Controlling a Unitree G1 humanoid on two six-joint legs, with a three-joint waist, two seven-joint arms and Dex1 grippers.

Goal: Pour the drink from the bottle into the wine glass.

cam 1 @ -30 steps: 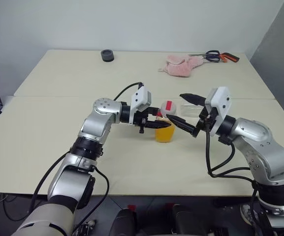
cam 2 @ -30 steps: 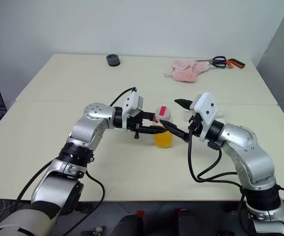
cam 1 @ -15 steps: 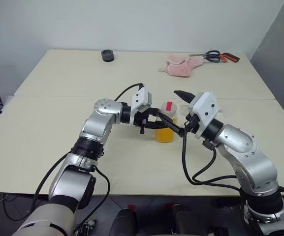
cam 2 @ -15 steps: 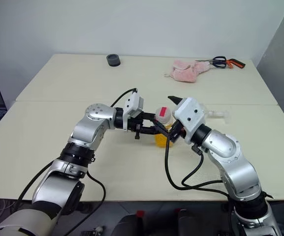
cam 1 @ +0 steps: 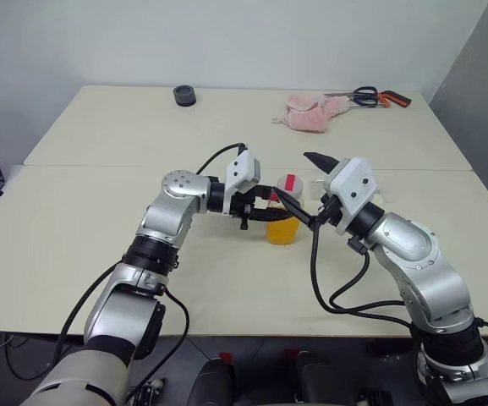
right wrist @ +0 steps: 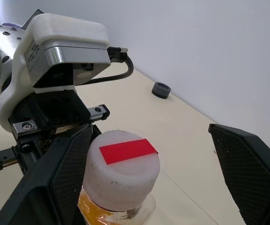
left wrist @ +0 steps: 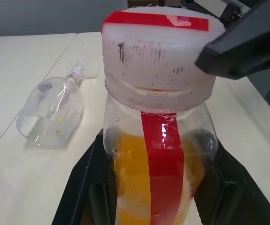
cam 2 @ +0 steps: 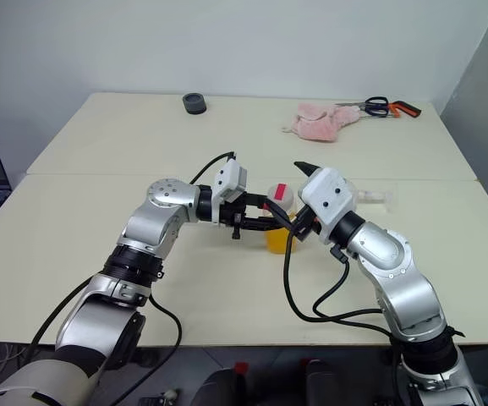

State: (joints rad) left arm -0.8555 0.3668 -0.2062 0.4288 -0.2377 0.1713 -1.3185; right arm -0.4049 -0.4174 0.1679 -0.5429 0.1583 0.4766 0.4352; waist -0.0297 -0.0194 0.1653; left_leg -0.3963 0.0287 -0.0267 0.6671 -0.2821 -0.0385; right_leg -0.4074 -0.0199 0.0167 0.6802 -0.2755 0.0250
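Your left gripper (cam 1: 265, 214) is clamped on the bottle (cam 1: 282, 218), cap (right wrist: 123, 174) still on, drink (left wrist: 130, 183) all inside; your right gripper (right wrist: 149, 178) stands wide open around the cap; nothing poured yet; beyond, the wine glass (left wrist: 50, 111) lies toppled; farther off, pink cloth (cam 1: 311, 113), scissors (cam 1: 377, 97).

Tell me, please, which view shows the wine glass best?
The left wrist view: the glass lies on its side, bowl and stem clear. In the head views it is mostly hidden behind the right arm.
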